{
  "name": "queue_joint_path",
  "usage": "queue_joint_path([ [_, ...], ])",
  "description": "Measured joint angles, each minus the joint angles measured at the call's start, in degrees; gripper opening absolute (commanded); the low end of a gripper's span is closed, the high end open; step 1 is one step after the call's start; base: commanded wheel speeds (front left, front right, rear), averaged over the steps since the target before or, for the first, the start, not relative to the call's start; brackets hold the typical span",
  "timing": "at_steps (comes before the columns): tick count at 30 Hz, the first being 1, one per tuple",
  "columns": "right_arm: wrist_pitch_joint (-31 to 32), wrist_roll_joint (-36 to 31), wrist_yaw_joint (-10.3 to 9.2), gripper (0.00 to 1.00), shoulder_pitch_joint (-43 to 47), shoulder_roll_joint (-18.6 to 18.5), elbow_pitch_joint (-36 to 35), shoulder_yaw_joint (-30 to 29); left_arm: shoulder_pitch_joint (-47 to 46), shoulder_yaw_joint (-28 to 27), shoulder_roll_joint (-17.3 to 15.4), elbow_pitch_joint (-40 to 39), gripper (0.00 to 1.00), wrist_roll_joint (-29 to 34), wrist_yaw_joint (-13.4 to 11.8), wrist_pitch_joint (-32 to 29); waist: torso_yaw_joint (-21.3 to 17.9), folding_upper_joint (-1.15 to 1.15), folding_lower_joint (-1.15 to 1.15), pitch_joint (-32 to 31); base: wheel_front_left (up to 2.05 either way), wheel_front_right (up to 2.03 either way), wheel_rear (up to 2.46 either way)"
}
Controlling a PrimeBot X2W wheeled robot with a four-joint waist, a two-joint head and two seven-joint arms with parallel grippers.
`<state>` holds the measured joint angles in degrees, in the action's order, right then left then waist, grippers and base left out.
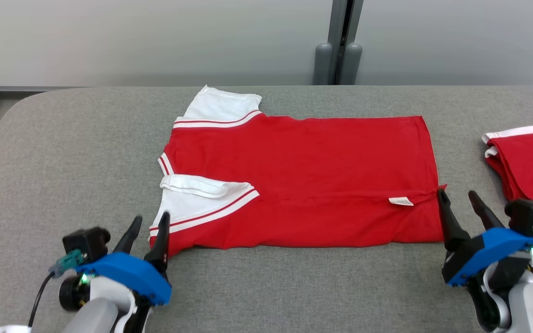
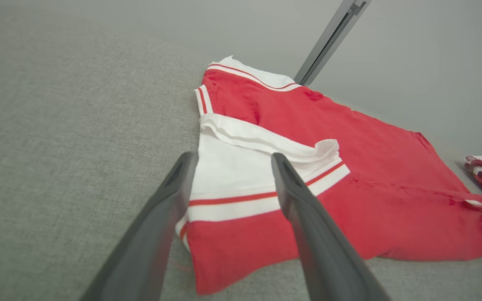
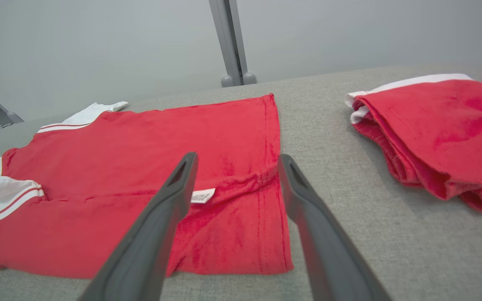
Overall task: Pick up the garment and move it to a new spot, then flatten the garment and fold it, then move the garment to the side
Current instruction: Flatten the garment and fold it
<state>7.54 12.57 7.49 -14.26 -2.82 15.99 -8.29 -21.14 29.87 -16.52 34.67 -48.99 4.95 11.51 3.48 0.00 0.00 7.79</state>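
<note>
The garment point(image 1: 303, 162) is a red shirt with white, red-striped sleeves, lying flat on the grey table with its near long edge folded over toward the middle. A small white label point(image 1: 401, 201) shows on the folded flap. My left gripper point(image 1: 150, 223) is open at the garment's near left corner, by the white sleeve point(image 2: 232, 167), holding nothing. My right gripper point(image 1: 458, 196) is open at the near right corner, just off the hem point(image 3: 266, 184), also holding nothing. In both wrist views the dark fingers point(image 2: 170, 196) point(image 3: 178, 188) stand apart above the cloth.
A second red garment point(image 1: 530, 157), folded with a white band, lies at the table's right edge point(image 3: 437, 129). A grey post point(image 1: 338, 51) stands behind the table against a pale wall. Bare grey tabletop point(image 1: 72, 152) stretches to the left and along the front.
</note>
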Motion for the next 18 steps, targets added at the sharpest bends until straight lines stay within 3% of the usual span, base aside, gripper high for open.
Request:
queue_joint_path([
  [6, 0.55, -0.04, 0.00, 1.00, 6.05, -0.01, -4.55, -1.00, 6.82, -1.52, -1.72, -4.09, 1.00, -4.63, -3.63, -6.23, 0.62, 0.00, 0.00, -0.31, 0.00, 0.00, 0.00],
  [18, 0.98, 1.11, 0.00, 1.00, 8.50, -0.01, -5.79, -0.29, 9.10, -3.48, -0.73, -8.72, 1.00, -10.89, -6.53, -13.01, -0.76, 0.00, 0.00, 1.54, 0.00, 0.00, 0.00],
])
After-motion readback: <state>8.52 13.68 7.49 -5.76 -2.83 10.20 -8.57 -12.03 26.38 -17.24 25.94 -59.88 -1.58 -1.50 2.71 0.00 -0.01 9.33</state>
